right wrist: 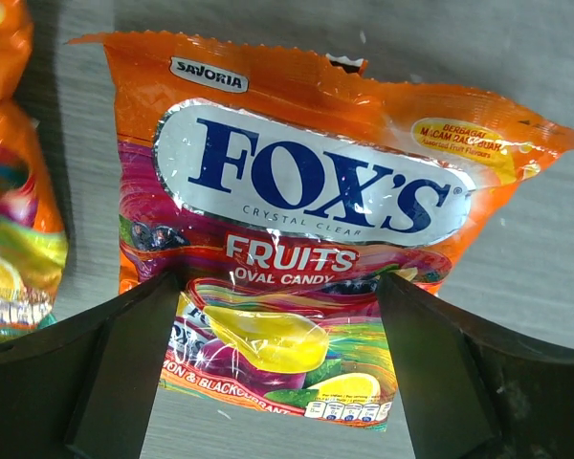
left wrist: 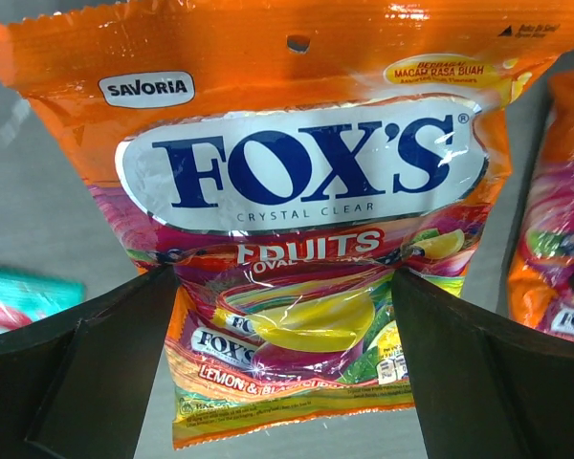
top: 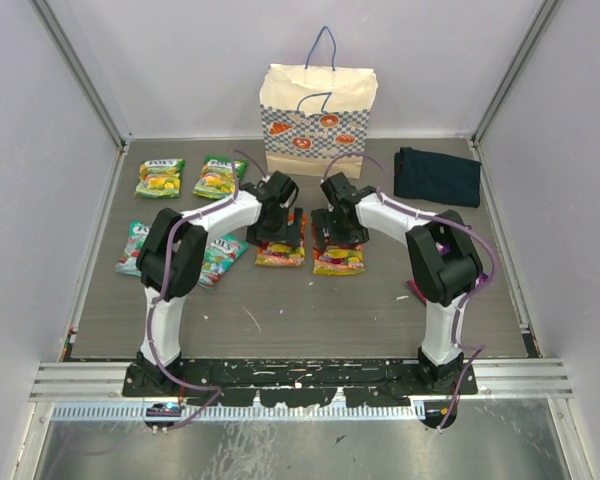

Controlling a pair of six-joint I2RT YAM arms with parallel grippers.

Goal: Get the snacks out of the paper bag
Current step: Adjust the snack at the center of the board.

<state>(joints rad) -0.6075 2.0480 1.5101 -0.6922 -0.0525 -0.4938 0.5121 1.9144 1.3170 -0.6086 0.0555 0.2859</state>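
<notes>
Two claws hang wide open and hold nothing. The left claw (left wrist: pixel 282 287) is right above the left orange packet (left wrist: pixel 306 182), which lies flat on the table (top: pixel 310 310) and shows between its black fingers (left wrist: pixel 86 373). The right claw (right wrist: pixel 277 287) is right above the right orange packet (right wrist: pixel 306 182), just the same. Green packets (top: pixel 160 178) and teal packets (top: pixel 130 245) lie off to the left of the left claw. The paper bag (top: pixel 318 120) stands up beyond both claws. A dark cloth (top: pixel 437 176) lies beyond the right claw, to its right.

The top camera looks down from behind over the whole table (top: pixel 310 310). Wrist cameras sit close above the left orange packet (left wrist: pixel 306 239) and right orange packet (right wrist: pixel 297 220), both seen overhead.
</notes>
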